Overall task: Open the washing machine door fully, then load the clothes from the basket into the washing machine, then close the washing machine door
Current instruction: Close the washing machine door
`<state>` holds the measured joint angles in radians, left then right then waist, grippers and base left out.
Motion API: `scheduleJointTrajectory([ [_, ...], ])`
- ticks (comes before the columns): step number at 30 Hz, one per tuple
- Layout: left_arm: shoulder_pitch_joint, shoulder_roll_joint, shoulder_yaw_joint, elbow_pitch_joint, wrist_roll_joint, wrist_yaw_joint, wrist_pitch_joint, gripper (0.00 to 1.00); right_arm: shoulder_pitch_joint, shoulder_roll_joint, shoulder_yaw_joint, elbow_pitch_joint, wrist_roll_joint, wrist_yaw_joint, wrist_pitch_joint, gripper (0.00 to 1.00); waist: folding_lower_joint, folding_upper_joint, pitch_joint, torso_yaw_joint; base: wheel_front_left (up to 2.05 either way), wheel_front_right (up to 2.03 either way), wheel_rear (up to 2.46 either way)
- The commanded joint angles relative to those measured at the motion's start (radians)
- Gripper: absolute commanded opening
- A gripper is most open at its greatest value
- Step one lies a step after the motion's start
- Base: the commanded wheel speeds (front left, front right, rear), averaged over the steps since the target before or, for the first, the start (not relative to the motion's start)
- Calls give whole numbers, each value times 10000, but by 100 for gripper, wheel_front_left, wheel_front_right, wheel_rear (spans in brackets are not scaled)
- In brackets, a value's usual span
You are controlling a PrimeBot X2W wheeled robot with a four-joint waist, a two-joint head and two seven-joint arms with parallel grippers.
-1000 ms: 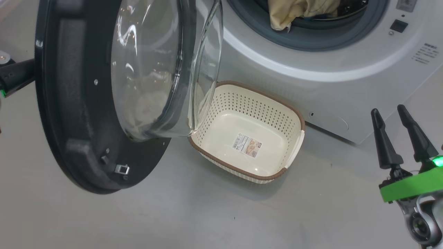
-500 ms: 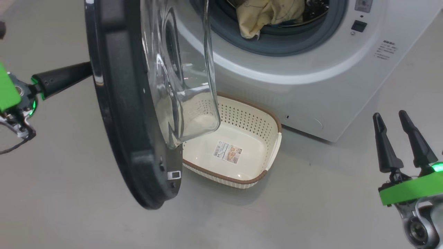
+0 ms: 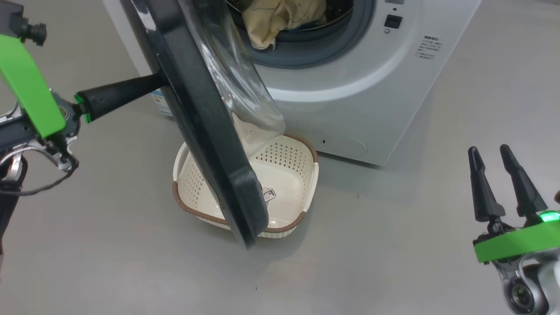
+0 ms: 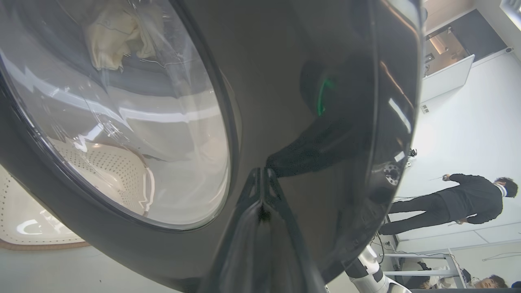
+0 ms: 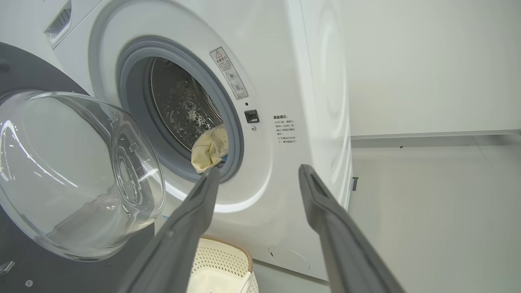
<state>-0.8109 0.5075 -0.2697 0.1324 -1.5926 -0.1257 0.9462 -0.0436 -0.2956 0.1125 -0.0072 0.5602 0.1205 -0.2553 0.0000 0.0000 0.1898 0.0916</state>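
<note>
Black-rimmed, the door (image 3: 205, 131) stands part-open, edge-on to you, its lower end over the basket (image 3: 309, 175) on the floor (image 3: 372, 253) just before the washer (image 3: 350, 109). Your left gripper (image 3: 155, 82) is pinched shut, tips pressed against the door's outer face. Your right gripper (image 3: 488, 151) is spread wide and holds nothing, well off to the right. The clothes (image 3: 280, 17) lie in the drum mouth, one fold over the gasket (image 3: 332, 48).

The left gripper (image 4: 262, 175), fingers pressed tight together, touches its tip to the glossy black rim of the washing machine door (image 4: 264, 81). Through its glass I see pale yellow clothes (image 4: 118, 32) and the perforated basket (image 4: 110, 171). A person (image 4: 460, 201) in dark clothes stands by a white wall (image 4: 468, 134).
</note>
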Motion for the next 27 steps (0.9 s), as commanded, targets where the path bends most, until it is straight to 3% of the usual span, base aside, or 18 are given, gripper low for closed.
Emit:
scheduleJointTrajectory([
  [1,-704,320,434,-292,142,-50,-146,0,-155,-104,81,-308,-113,102,-65,100,0,0,74,-315,0,0,0],
  [13,-1028,132,455,-63,536,-50,-684,0,-240,155,-99,-363,-140,102,-65,100,0,0,317,-1276,0,0,0],
  [27,-146,316,660,-25,462,-50,-1183,0,-217,239,-173,-326,-183,102,-65,100,0,0,189,-1131,0,0,0],
])
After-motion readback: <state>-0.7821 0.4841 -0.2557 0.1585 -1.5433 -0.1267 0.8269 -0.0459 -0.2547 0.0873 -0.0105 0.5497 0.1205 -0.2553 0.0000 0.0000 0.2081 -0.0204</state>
